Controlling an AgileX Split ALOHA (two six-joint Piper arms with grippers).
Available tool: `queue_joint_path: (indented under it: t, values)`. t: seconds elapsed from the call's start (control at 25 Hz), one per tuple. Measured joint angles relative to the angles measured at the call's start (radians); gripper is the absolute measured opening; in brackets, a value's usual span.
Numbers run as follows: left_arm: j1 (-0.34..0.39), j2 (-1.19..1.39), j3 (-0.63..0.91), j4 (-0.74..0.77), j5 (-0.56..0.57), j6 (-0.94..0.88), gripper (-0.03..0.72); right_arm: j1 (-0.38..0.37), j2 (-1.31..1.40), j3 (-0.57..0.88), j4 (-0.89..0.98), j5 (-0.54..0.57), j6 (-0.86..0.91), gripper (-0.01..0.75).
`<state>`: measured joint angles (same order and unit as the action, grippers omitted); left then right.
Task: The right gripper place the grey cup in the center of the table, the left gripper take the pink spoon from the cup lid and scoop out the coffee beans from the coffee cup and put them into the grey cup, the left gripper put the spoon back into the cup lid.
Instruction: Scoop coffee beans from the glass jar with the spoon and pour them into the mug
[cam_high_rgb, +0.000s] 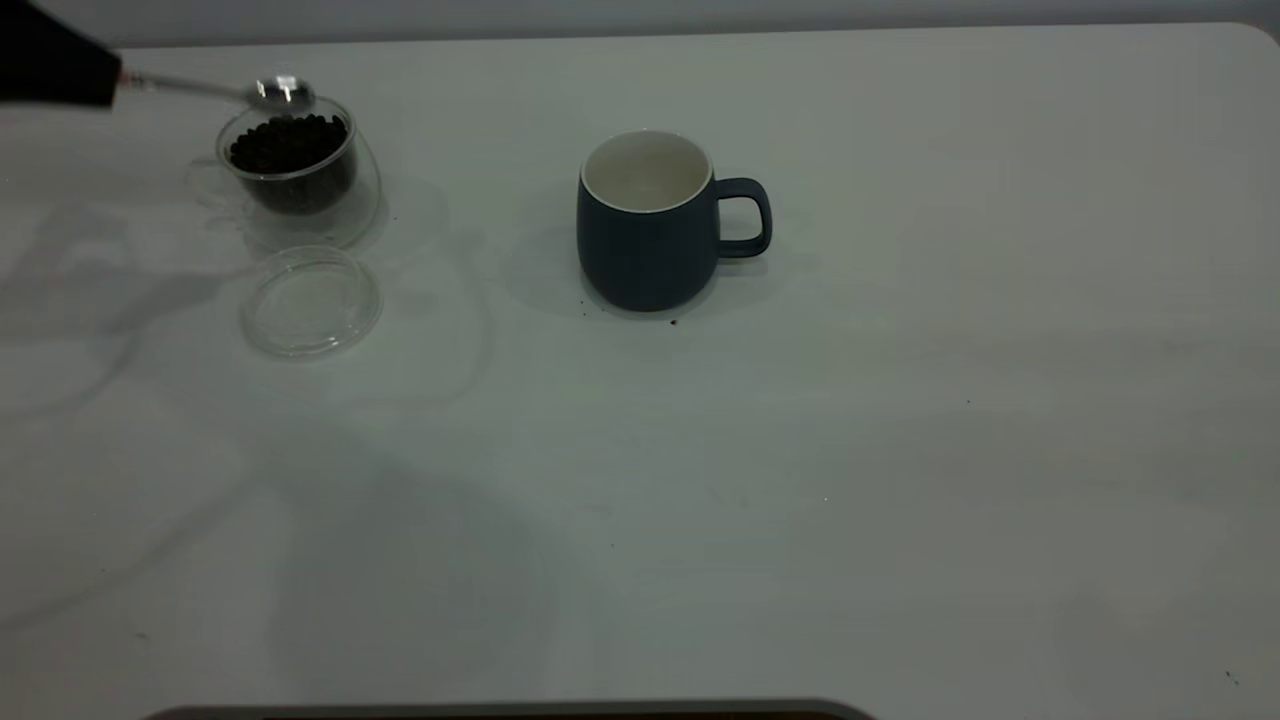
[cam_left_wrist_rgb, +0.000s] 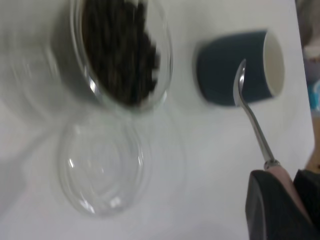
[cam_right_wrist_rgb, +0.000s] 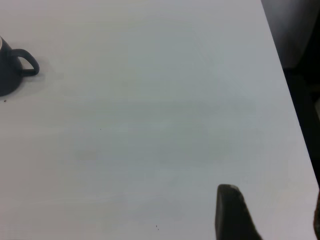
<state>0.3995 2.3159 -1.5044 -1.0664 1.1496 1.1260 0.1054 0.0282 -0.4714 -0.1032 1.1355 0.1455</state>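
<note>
Over the coffee cup (cam_high_rgb: 298, 165), the left pincer (cam_left_wrist_rgb: 294, 192) grips the pink spoon (cam_high_rgb: 283, 92) by its handle, bowl empty above the coffee beans (cam_high_rgb: 290, 142); scooping seems next, needing a dip into the heap, then carriage to the grey cup (cam_high_rgb: 645, 225).

Left gripper (cam_left_wrist_rgb: 295, 192) pinches the spoon (cam_left_wrist_rgb: 250, 117) – bowl above the beans; lid (cam_left_wrist_rgb: 102, 172) alongside.

coffee beans (cam_high_rgb: 290, 145) in coffee cup (cam_high_rgb: 300, 175) — left
</note>
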Motion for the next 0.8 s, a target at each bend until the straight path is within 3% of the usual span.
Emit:
queue_joint_path:
  t: [0.4, 0.8]
  values:
    - [0.000, 0.034, -0.037, -0.017, -0.228, 0.005, 0.107, 0.000, 0.000, 0.000, 0.000, 0.000, 0.000, 0.420]
    - [0.000, 0.115, -0.039, -0.019, -0.206, 0.000, 0.107, 0.000, 0.000, 0.000, 0.000, 0.000, 0.000, 0.420]
